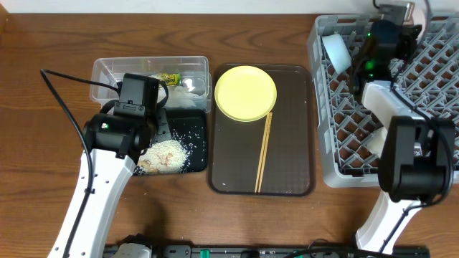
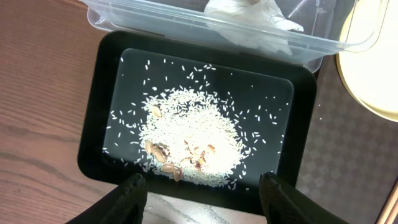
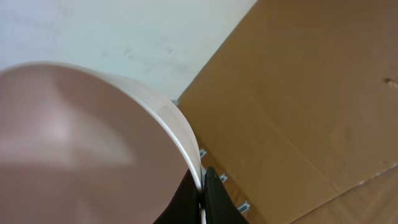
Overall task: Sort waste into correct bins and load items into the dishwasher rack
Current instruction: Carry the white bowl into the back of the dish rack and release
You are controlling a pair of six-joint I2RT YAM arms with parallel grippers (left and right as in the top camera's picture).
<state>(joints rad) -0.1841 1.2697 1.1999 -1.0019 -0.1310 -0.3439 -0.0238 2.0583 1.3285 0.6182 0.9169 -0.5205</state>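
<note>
Your right gripper (image 3: 203,194) is clamped on the rim of the white bowl (image 1: 335,51). The bowl is held on its side in the air at the back edge of the rack (image 1: 316,107), its body toward 9 o'clock from the fingers. Expect to set it down there with this arm; your left gripper (image 2: 202,190) stands open over the black tray (image 2: 93,124) of rice (image 2: 186,134), well apart.

I count one yellow plate (image 1: 246,93) and two chopsticks (image 1: 263,152) on one brown tray (image 1: 294,143). At left sit one clear tub (image 1: 100,68) and one black tray (image 2: 99,112). At right is one grey rack (image 1: 437,64) with one white bowl (image 1: 334,50) and one half-hidden white piece (image 1: 374,143).
</note>
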